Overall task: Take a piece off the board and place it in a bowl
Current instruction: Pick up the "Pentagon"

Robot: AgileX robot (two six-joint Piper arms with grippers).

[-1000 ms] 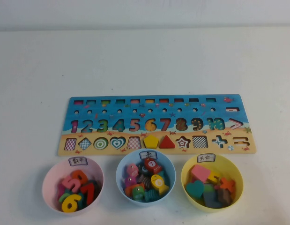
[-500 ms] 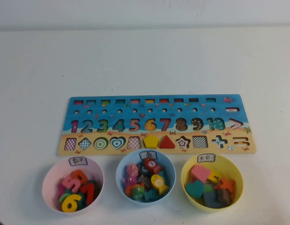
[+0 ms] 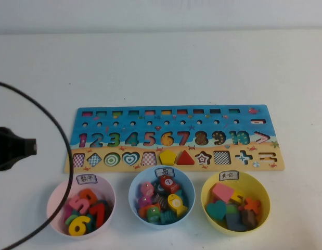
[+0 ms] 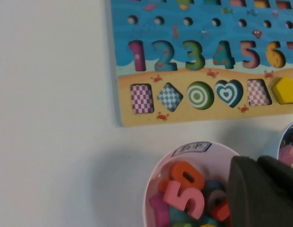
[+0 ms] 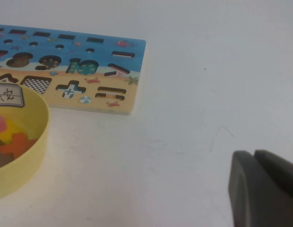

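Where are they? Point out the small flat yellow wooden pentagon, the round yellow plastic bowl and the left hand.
small flat yellow wooden pentagon [image 3: 167, 157]: high view, centre of its top face.
round yellow plastic bowl [image 3: 260, 190]: high view, its right inner wall.
left hand [image 4: 260, 163]: left wrist view, its dark fingertips above the pink bowl.

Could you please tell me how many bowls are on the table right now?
3, in a row just below the board: pink bowl on the left, blue bowl in the middle, yellow bowl on the right. None seem hidden.

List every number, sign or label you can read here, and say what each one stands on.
"1 2 3 4 5 6 7 8 9 10": board.
">", "+", "=": board's right end.
"5", "6", "7": loose numbers in pink bowl.
Handwritten labels on pink, blue bowl and yellow bowl: unreadable.
Left gripper, right gripper: no text.
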